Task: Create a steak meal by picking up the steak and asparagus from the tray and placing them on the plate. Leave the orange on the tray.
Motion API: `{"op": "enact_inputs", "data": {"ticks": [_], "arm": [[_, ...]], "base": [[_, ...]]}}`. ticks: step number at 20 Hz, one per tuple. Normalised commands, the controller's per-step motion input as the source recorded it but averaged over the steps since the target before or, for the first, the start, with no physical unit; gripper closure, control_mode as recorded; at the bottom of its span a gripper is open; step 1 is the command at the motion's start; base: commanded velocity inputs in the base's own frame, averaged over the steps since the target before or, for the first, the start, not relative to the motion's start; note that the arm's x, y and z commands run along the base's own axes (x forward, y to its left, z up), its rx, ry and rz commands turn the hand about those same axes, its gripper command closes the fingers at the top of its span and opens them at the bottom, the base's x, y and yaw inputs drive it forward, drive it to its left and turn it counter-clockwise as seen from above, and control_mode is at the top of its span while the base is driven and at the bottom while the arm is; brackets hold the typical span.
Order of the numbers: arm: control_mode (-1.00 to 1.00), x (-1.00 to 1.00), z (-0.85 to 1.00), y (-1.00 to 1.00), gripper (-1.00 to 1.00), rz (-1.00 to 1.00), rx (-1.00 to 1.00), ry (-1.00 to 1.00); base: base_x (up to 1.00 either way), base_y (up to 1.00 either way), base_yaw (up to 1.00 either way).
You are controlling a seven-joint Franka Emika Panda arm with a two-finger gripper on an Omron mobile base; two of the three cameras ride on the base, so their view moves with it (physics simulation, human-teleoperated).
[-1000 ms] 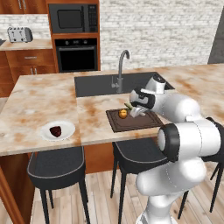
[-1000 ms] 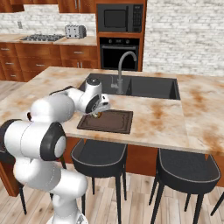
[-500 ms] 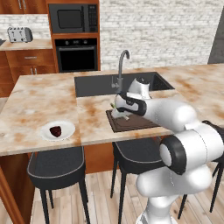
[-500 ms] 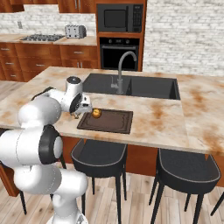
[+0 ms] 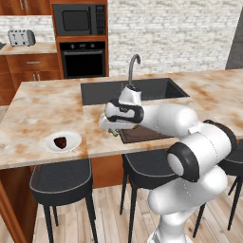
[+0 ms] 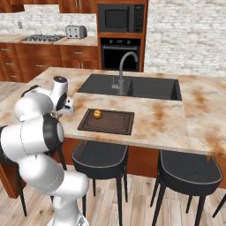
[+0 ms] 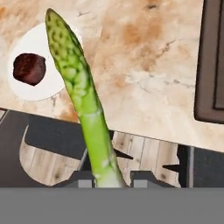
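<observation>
- Left base view: the arm reaches across the counter (image 5: pixel 42 109) with the gripper (image 5: pixel 114 131) low over the stone, between the tray (image 5: pixel 142 135) and the plate (image 5: pixel 62 141). The steak (image 5: pixel 60 141) lies on the plate, a dark lump near its middle. The plate sits near the counter's front edge, well apart from the tray. A small greenish bit shows under the hand; too small to name from here.
- Right base view: the tray (image 6: pixel 107 122) lies on the counter in front of the sink (image 6: pixel 132 86), and the orange (image 6: pixel 97 114) rests in its far-left part, alone on the board. The gripper (image 6: pixel 66 108) is off the tray's left side, partly hidden by the arm's own body.
- Hand view: the asparagus (image 7: pixel 81 98) is pinched at its pale base between the two fingertips (image 7: pixel 85 178), jaws pressed in on the stalk, its tip pointing away from the hand. Past the tip lies the plate (image 7: pixel 52 85) with the steak (image 7: pixel 29 68) on it; the stalk crosses the plate's edge in the picture, but the hand looks to be short of being above the plate. The tray's corner (image 7: pixel 210 65) shows at the right edge.
- Step in hand, as I judge it: the steak is done, the asparagus is being carried to the plate.
- Next move calls for bringing the hand on over the plate, lowering, and letting go so the stalk lands beside the steak, not across the rim. The orange should be left where it is.
</observation>
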Motion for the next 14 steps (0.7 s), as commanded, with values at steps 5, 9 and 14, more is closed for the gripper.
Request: {"op": "enact_inputs", "data": {"ticks": [5, 9, 14], "arm": [[-1.0, 0.07, -0.19, 0.9, 1.0, -0.02, 0.08, 0.16], [-1.0, 0.31, -0.21, 0.99, 1.0, -0.03, 0.0, 0.12], [-1.0, 0.48, -0.13, 0.63, 1.0, -0.06, 0.0, 0.01]], "base": [[0.0, 0.0, 0.0], [0.0, 0.0, 0.0], [0.0, 0.0, 0.0]]}}
